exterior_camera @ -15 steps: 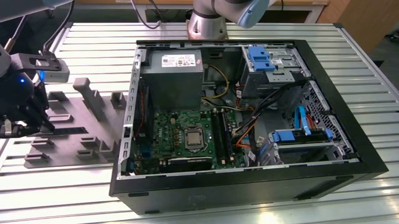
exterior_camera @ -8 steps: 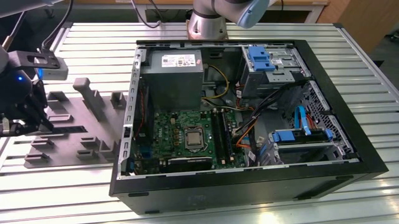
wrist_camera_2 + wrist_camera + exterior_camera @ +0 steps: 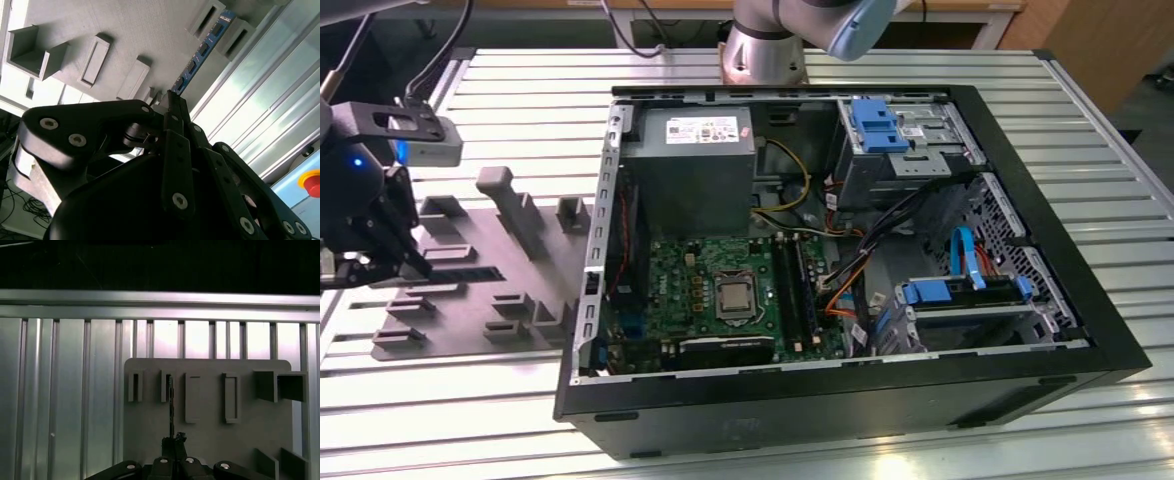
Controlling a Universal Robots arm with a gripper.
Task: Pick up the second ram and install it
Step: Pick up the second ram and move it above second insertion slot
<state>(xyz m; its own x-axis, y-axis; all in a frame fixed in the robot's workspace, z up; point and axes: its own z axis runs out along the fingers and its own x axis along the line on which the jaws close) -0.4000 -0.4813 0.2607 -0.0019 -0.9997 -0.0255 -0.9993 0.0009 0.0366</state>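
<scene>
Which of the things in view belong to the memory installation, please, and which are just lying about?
Job in hand: the second ram, the gripper closed on it, the grey tray under it, the motherboard's memory slots.
Just there: the power supply, the blue drive cages, the red button.

blue ram (image 3: 200, 53), grey tray (image 3: 125, 35), black claw (image 3: 172, 98)
</scene>
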